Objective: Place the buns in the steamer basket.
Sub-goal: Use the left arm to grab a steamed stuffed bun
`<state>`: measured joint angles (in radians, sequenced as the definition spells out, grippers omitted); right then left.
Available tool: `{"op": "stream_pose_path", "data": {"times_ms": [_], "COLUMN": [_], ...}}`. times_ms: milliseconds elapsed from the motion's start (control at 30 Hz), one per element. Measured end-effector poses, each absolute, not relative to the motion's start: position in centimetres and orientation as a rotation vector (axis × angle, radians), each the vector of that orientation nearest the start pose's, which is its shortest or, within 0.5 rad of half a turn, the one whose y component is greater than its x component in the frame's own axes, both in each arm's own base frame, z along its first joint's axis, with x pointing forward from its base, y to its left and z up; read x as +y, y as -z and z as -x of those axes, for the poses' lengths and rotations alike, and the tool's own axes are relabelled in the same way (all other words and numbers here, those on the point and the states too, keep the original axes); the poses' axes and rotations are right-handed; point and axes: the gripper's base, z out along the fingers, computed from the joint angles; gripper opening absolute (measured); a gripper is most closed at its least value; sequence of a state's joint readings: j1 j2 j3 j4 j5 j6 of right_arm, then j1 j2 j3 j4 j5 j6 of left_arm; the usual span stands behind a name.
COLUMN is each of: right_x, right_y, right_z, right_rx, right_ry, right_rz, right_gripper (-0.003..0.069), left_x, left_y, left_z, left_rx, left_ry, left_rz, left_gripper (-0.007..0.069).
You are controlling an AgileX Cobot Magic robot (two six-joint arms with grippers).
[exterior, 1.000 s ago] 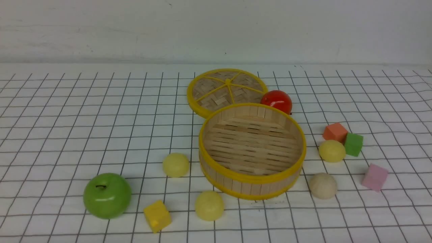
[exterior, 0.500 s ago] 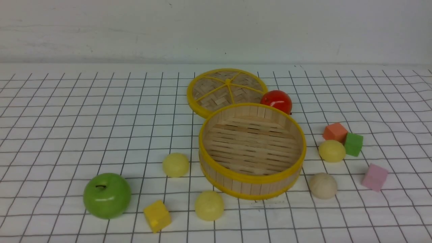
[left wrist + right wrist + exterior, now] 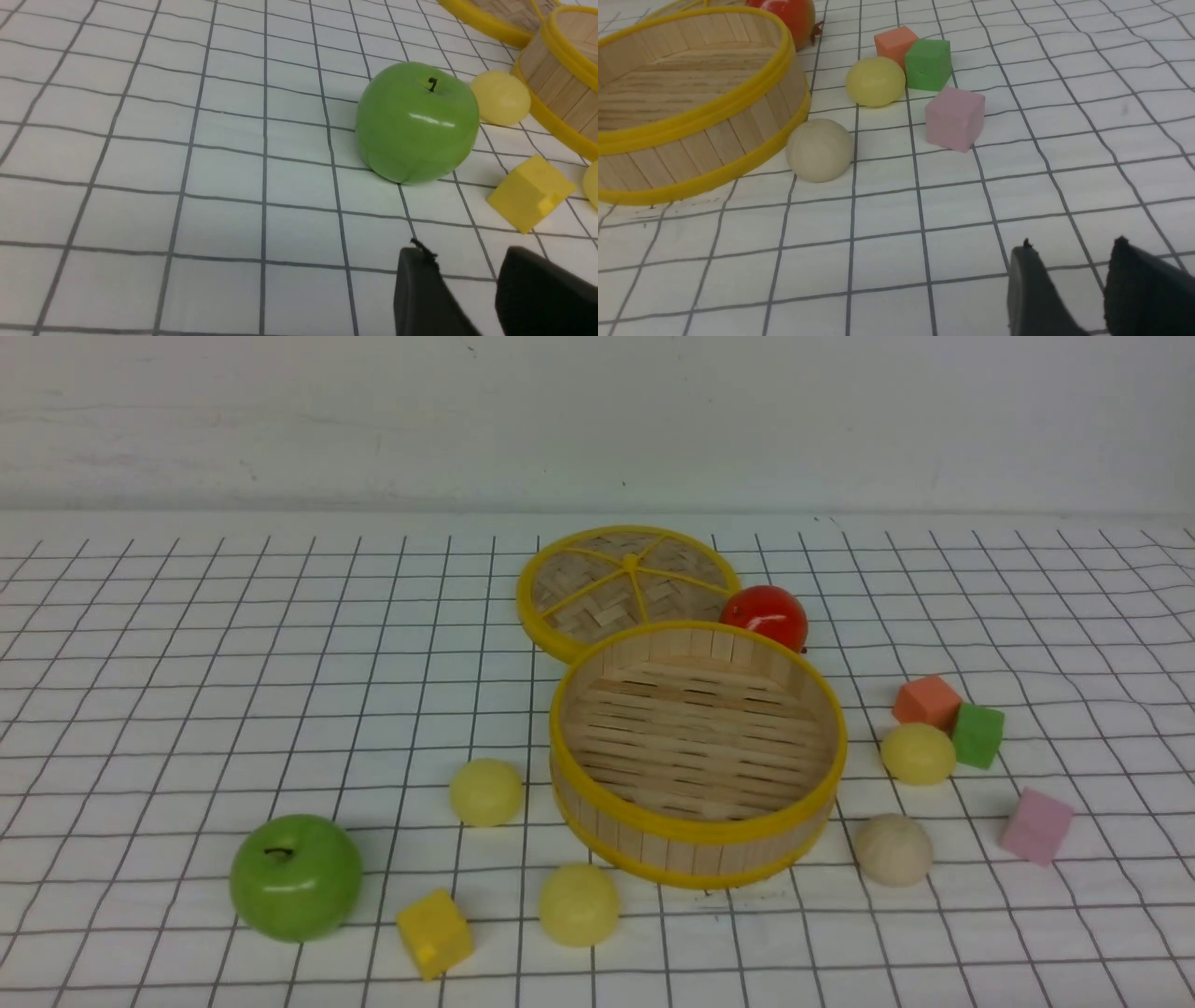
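Note:
The steamer basket [image 3: 695,829] stands empty at mid table. Three pale yellow buns lie on the cloth: one to its left [image 3: 486,791], one in front of it [image 3: 579,903], one to its right [image 3: 919,752]. The beige-white bun [image 3: 893,848] lies at its front right. Neither gripper shows in the front view. My left gripper [image 3: 467,261] is open and empty, low over the cloth, short of the green apple [image 3: 418,123]. My right gripper [image 3: 1073,252] is open and empty, short of the beige-white bun [image 3: 819,149] and the basket [image 3: 691,121].
The flat woven lid [image 3: 627,583] and a red fruit [image 3: 766,614] lie behind the basket. A yellow cube [image 3: 434,933] sits beside the apple [image 3: 296,875]. Orange [image 3: 926,701], green [image 3: 977,735] and pink [image 3: 1036,825] cubes lie at the right.

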<state>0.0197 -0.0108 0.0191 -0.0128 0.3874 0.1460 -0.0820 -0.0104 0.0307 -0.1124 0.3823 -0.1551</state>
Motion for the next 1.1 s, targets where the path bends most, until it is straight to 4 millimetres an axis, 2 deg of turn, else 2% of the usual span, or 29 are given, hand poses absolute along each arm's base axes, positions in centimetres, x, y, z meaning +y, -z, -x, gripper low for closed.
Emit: {"op": "stream_pose_path", "data": {"times_ms": [67, 200, 267, 367, 400, 533, 633, 700, 733, 767, 800, 867, 967, 1033, 1067, 1100], "right_x": [0.1, 0.1, 0.1, 0.1, 0.1, 0.1, 0.1, 0.1, 0.1, 0.1, 0.1, 0.1, 0.1, 0.1, 0.1, 0.1], "right_y": [-17.3, -17.3, -17.3, -17.3, -17.3, -17.3, -17.3, -17.3, -17.3, -17.3, -17.3, -17.3, -17.3, -17.3, -17.3, -17.3], "right_z": [-5.2, -5.2, -5.2, -5.2, -5.2, -5.2, -5.2, -5.2, -5.2, -5.2, -5.2, -5.2, -5.2, -5.2, -5.2, -5.2], "right_rx": [1.877, 1.876, 1.876, 1.876, 1.876, 1.876, 1.876, 1.876, 1.876, 1.876, 1.876, 1.876, 1.876, 1.876, 1.876, 1.876], "right_ry": [-0.101, -0.101, -0.101, -0.101, -0.101, -0.101, -0.101, -0.101, -0.101, -0.101, -0.101, -0.101, -0.101, -0.101, -0.101, -0.101], "right_rz": [-0.111, -0.111, -0.111, -0.111, -0.111, -0.111, -0.111, -0.111, -0.111, -0.111, -0.111, -0.111, -0.111, -0.111, -0.111, -0.111], "right_gripper": [0.0239, 0.0239, 0.0239, 0.0239, 0.0239, 0.0239, 0.0239, 0.0239, 0.0239, 0.0239, 0.0239, 0.0239, 0.0239, 0.0239, 0.0239, 0.0239], "left_x": [-0.8, -1.1, -1.4, -1.4, -1.1, -1.1, -1.8, -2.1, -2.2, -2.7, -2.6, -3.1, -3.4, -3.6, -3.6, -3.7], "left_y": [-17.1, -17.7, -18.4, -19.1, -19.5, -20.1, -22.4, -24.7, -25.2, -26.8, -27.1, -28.4, -29.1, -29.6, -29.6, -29.6], "left_z": [-5.2, -5.4, -5.4, -5.5, -5.6, -5.5, -4.9, -4.1, -4.0, -3.6, -3.7, -4.3, -5.5, -7.1, -7.3, -8.6], "left_rx": [1.871, 1.792, 1.69, 1.567, 1.503, 1.477, 1.537, 1.567, 1.577, 1.662, 1.662, 1.838, 2.027, 2.223, 2.229, 2.347], "left_ry": [0.288, 0.463, 0.722, 0.92, 0.943, 0.969, 0.964, 0.909, 0.895, 0.836, 0.827, 0.75, 0.688, 0.628, 0.623, 0.594], "left_rz": [0.15, 0.297, 0.528, 0.712, 0.743, 0.755, 0.634, 0.49, 0.462, 0.349, 0.341, 0.241, 0.188, 0.146, 0.146, 0.136], "left_gripper": [0.0238, 0.0238, 0.0238, 0.0238, 0.0236, 0.0187, 0.0075, -0.0004, -0.0014, -0.0013, -0.0013, -0.0013, -0.0013, -0.0013, -0.0013, -0.0013]}}
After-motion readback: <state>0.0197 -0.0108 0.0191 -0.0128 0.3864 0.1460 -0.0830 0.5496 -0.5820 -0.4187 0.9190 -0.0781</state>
